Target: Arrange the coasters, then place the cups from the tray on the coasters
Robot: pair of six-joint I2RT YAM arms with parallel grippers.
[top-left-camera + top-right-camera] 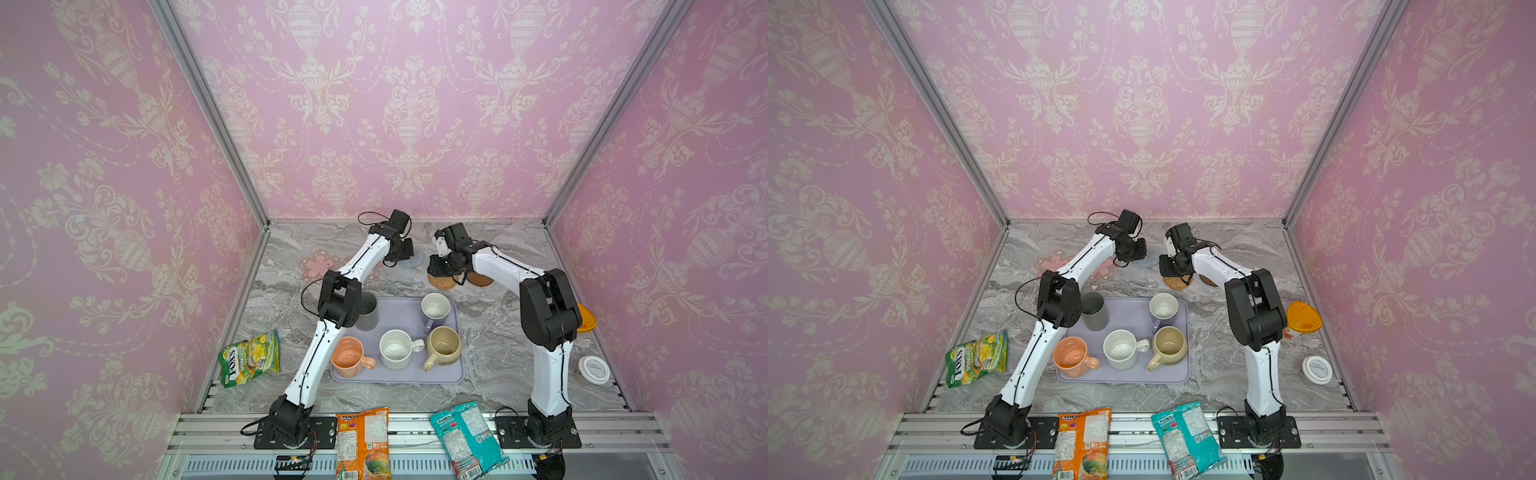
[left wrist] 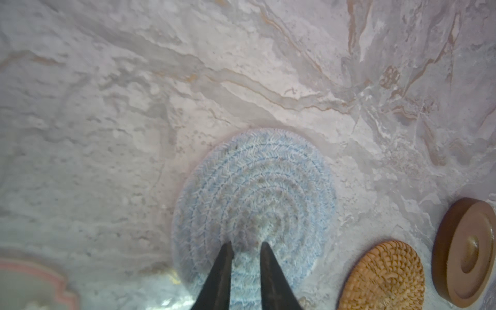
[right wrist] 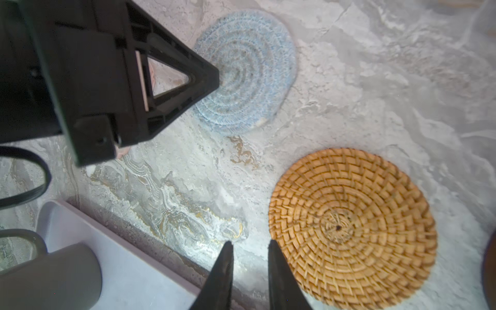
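Along the far side of the table lie the coasters: a pink flower, a second one half under the left arm, blue woven, rattan and brown wooden. My left gripper rests its tips on the woven coaster's middle, fingers drawn close, nothing gripped between them. Over bare table my right gripper stands slightly open and empty, one finger at the rattan coaster's edge. The lavender tray holds the cups: dark grey, lavender, white speckled, peach and beige-yellow.
An orange lid and a white-lidded container sit at the right edge behind the right arm. A green snack bag lies left of the tray. Orange and teal bags lie on the front rail.
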